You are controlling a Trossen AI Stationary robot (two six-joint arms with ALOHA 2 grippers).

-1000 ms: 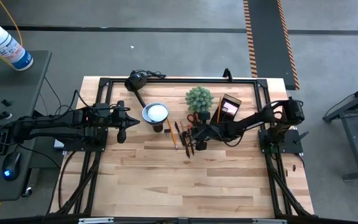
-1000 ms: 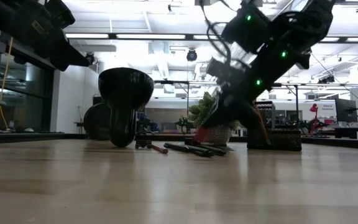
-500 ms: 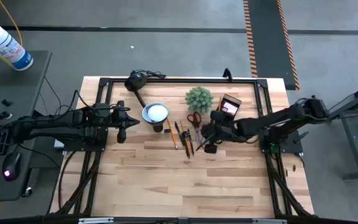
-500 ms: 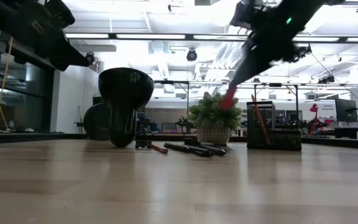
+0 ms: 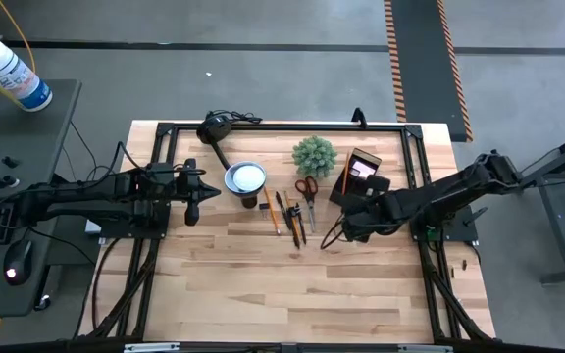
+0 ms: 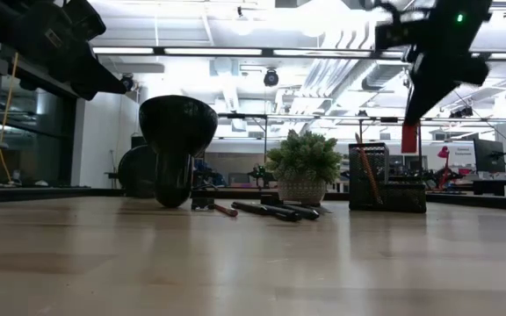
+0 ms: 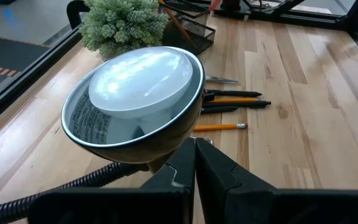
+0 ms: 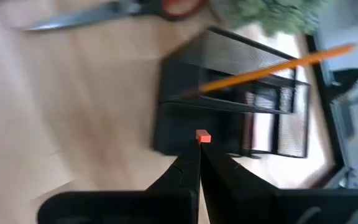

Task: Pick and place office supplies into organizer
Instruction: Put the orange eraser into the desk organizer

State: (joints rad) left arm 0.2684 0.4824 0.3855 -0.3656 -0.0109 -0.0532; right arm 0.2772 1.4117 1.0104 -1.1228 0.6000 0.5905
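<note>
The right gripper [image 8: 199, 163] is clamped on a thin red item, held clear of the table so it can drop into the organizer [image 5: 359, 169], which stands just beside the plant [image 5: 314, 154]. The right arm reaches in low, wrist tilted toward the organizer. The left gripper [image 5: 193, 205] waits closed and empty near the lamp [image 5: 244, 178]. Scissors [image 5: 306, 188] and pencils [image 5: 287, 213] lie on the table

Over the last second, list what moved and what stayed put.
The right gripper, shut on a thin red item, rose from the pens by the plant and swung over toward the organizer. The left gripper, scissors and lamp kept their places.
</note>
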